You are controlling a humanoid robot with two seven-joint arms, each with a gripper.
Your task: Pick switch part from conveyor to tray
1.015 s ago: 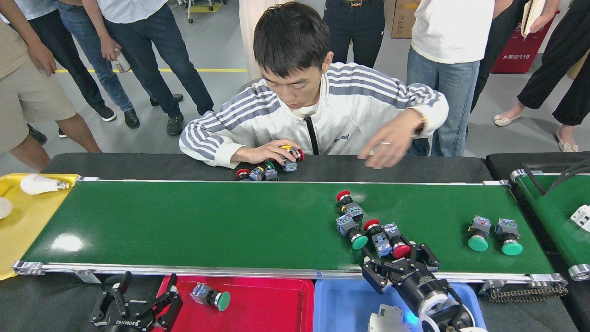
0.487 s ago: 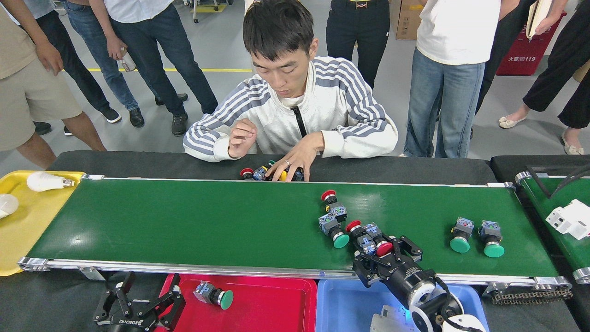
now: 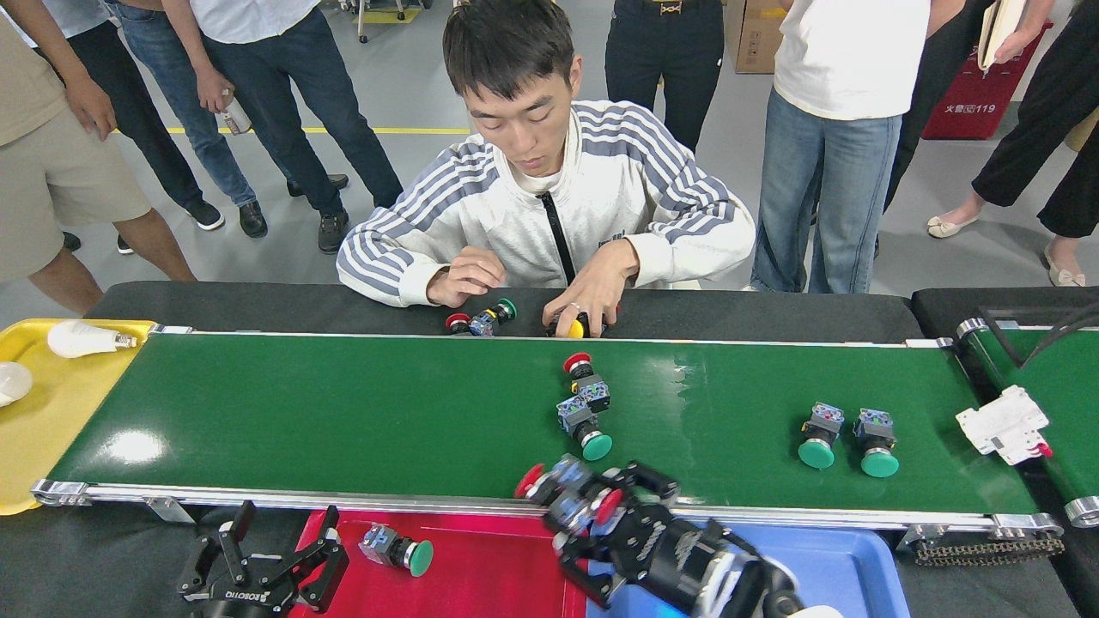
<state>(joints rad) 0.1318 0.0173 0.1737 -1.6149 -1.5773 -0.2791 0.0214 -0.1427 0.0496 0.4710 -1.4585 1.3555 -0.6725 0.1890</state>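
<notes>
Two red-capped switch parts [image 3: 573, 496] sit in the right gripper [image 3: 592, 506], which is closed around them over the near rail of the conveyor [image 3: 343, 421], at the seam between belt and trays. One red cap pokes out on the gripper's left, the other sits between the fingers; the picture is blurred here, so how firmly each is held cannot be told.

Just below and left of the gripper lies the red tray [image 3: 489, 566], already holding one green-capped switch [image 3: 395, 549]; below and right of it is the blue tray [image 3: 824, 566]. Just beyond the gripper, on the belt, a red switch [image 3: 584, 378] and a green one [image 3: 584, 429] lie touching; further right, two more green switches [image 3: 846, 438] lie side by side.

The left gripper [image 3: 266, 566] hangs open and empty, well to the left, beside the red tray.

The main risk is the double load: the outer switch looks loosely held and could slip off onto the rail or the wrong tray. A person [image 3: 549, 197] is handling switches [image 3: 481, 322] at the far edge of the belt.
</notes>
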